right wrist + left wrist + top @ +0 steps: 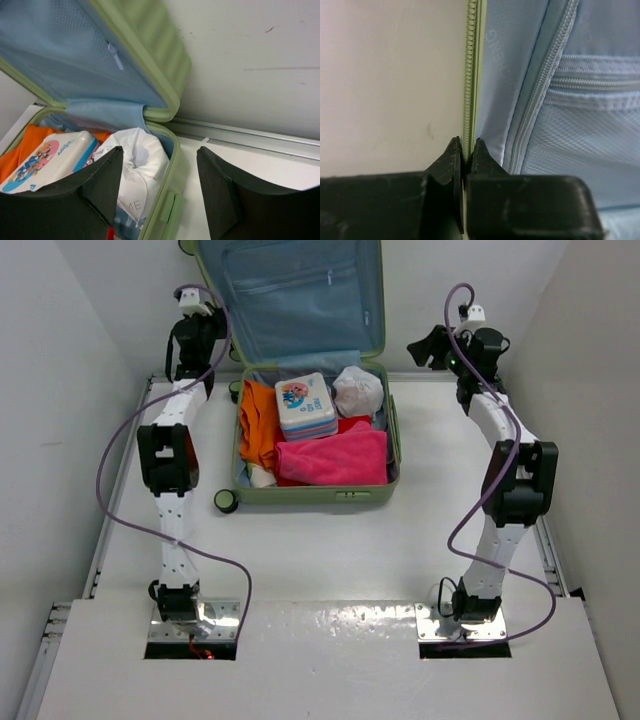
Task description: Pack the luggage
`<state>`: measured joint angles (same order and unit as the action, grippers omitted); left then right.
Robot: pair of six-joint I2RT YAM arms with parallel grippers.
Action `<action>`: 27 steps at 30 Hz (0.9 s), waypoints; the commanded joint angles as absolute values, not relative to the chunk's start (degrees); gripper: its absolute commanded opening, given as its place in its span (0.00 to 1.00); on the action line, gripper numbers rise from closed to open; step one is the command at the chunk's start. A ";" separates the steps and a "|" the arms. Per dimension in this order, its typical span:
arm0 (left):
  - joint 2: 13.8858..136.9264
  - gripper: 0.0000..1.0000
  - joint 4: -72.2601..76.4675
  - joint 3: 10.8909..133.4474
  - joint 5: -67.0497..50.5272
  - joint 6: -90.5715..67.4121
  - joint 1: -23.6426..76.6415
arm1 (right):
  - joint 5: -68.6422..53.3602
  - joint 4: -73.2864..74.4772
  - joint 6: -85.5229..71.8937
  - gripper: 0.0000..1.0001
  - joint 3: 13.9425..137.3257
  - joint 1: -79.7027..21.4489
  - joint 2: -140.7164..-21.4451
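Observation:
The light-green luggage [315,495] lies open on the table, its lid [290,290] standing upright against the back wall with the pale blue lining [580,125] facing forward. My left gripper [466,145] is shut on the lid's green zipper edge [470,75], at the lid's left side [205,312]. To the right of the case, my right gripper [425,348] hangs open above the luggage's right rim [167,200], its midpoint [160,150] holding nothing.
Inside the case lie an orange cloth [260,425], a pink cloth [335,460], a white and blue wipes pack [305,405] and a white plastic bag [357,390]. A black wheel [226,501] sticks out at the front left corner. Walls close in on three sides.

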<state>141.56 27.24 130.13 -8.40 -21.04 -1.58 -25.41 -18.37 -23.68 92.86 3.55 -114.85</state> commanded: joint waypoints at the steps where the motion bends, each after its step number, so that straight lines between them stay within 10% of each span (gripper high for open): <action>1: 133.62 0.00 35.57 122.02 -12.12 -21.44 -1.93 | -26.89 -19.70 -22.50 0.60 91.41 3.95 -110.75; 10: 98.12 0.03 49.05 78.52 -31.71 -13.91 -3.08 | -25.31 -12.06 -18.73 0.60 85.18 6.23 -105.48; 11: 94.52 0.12 47.82 71.35 -33.03 -8.41 -3.08 | -25.31 -11.35 -18.11 0.60 84.82 6.50 -105.03; 12: 90.92 0.45 45.81 68.23 -36.09 -5.65 -3.08 | -25.14 -10.55 -17.41 0.60 84.21 6.85 -104.25; 16: 74.65 0.73 28.60 56.80 -39.54 0.69 -7.28 | -24.79 -4.33 -16.79 0.63 81.83 10.18 -100.99; 23: 49.77 0.83 -1.93 47.56 -45.37 25.04 -17.31 | -25.31 -0.18 -18.54 0.63 77.79 15.82 -97.47; 27: 45.18 0.71 -0.36 43.51 -35.70 26.29 -21.70 | -26.71 1.58 -18.72 0.63 76.12 15.64 -97.29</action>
<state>46.63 1.13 44.21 -40.58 20.58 -19.59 -25.12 0.27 -18.41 77.56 16.53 -99.29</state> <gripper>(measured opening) 0.716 0.625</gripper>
